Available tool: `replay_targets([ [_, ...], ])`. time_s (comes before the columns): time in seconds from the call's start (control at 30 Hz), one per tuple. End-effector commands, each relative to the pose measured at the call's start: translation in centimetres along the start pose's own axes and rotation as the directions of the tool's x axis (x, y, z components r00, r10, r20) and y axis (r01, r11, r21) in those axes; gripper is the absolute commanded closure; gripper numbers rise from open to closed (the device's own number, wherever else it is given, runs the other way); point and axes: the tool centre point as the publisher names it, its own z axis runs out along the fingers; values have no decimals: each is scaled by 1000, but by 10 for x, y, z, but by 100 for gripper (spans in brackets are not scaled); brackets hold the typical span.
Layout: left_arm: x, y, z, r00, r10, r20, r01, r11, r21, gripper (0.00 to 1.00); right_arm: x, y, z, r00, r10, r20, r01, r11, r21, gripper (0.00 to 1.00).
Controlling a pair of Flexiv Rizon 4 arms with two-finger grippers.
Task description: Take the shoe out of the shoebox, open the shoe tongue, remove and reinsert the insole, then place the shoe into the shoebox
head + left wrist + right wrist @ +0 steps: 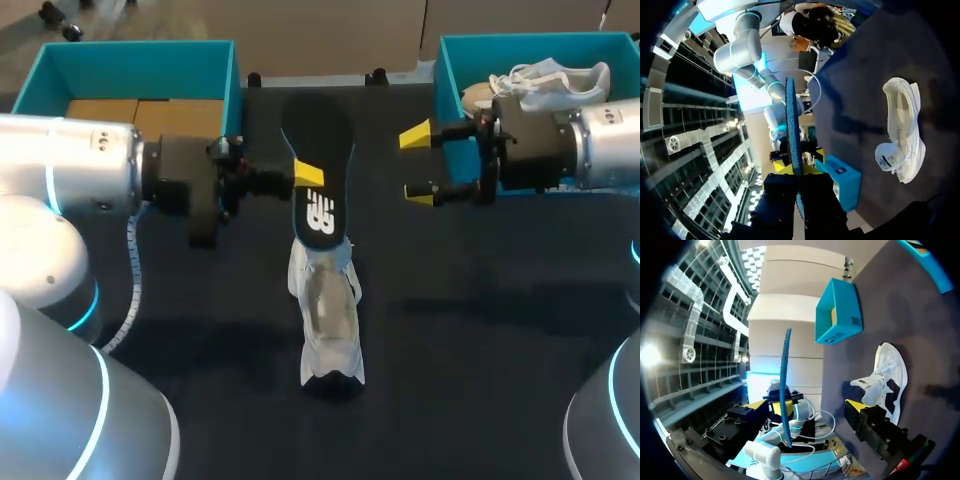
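Reinsertion: insole (pixel 318 175) above shoe (pixel 328 320), frame centre
It is pinched by the left gripper (pixel 306 178); the right gripper (pixel 417 165) is spread. Alignment with the shoe opening is advised first.

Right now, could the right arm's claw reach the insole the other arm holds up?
Probably yes: the right claw is open and faces the insole, nothing between them.
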Motion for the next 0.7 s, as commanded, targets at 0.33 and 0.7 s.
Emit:
replay_targets([
  [0.33, 9, 10, 36, 1000, 2, -10, -2, 999, -34, 100, 9, 10, 29, 1000, -19, 25, 18, 999, 27, 0],
  [0.7, 12, 16, 45, 999, 21, -29, -22, 999, -48, 100, 9, 10, 36, 1000, -21, 11, 21, 999, 26, 0],
])
